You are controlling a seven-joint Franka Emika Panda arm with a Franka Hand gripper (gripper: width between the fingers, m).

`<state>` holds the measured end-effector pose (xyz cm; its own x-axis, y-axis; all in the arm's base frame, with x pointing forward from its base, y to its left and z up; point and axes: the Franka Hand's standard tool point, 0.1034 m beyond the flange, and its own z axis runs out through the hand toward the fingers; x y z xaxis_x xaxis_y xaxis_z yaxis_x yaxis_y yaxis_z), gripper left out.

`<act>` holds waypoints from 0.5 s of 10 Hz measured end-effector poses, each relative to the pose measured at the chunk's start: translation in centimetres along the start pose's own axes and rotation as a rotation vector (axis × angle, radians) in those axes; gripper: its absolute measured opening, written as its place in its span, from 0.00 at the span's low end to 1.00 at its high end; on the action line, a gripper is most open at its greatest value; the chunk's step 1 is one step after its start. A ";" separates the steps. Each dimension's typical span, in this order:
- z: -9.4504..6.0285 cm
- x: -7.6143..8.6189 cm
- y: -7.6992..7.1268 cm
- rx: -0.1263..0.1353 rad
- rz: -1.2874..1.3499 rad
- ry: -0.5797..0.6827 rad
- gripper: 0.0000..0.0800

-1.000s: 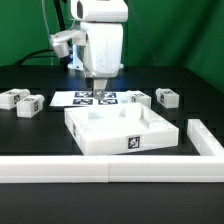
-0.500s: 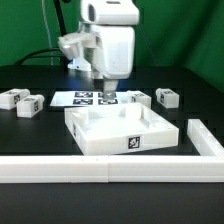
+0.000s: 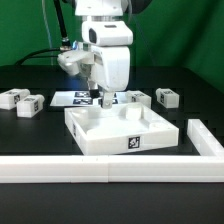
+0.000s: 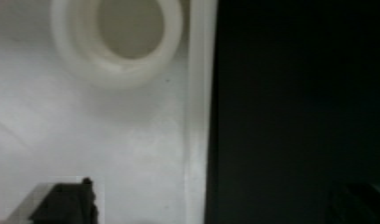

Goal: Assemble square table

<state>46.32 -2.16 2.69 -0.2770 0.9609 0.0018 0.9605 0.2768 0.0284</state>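
Observation:
The square table top (image 3: 120,132) is a white tray with a raised rim and a tag on its front wall, lying in the middle of the table. My gripper (image 3: 103,100) hangs over its far rim, open and empty. In the wrist view the white top (image 4: 98,130) with a round corner socket (image 4: 125,35) lies below, and its edge runs between my jaws (image 4: 213,205). One dark fingertip (image 4: 66,203) shows over the white surface. Two tagged legs (image 3: 20,100) lie at the exterior view's left, and two more (image 3: 166,96) at its right.
The marker board (image 3: 70,99) lies flat behind the top, partly hidden by my gripper. The long white fence (image 3: 100,168) runs along the front and turns back at the exterior view's right (image 3: 206,138). The table is black.
My arm has shifted slightly to the exterior view's right and come down, bringing the gripper close over the far rim of the table top. The parts have not moved.

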 end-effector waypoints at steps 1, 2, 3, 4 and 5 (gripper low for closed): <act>0.9 -0.1 -0.1 0.012 0.007 0.008 0.81; 1.6 -0.3 0.4 0.016 0.012 0.012 0.81; 1.9 -0.2 1.0 0.009 0.015 0.015 0.81; 2.2 0.0 1.3 -0.001 0.013 0.018 0.70; 2.2 -0.1 1.2 0.000 0.015 0.017 0.52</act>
<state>47.56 -1.91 0.51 -0.2630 0.9646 0.0191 0.9645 0.2624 0.0283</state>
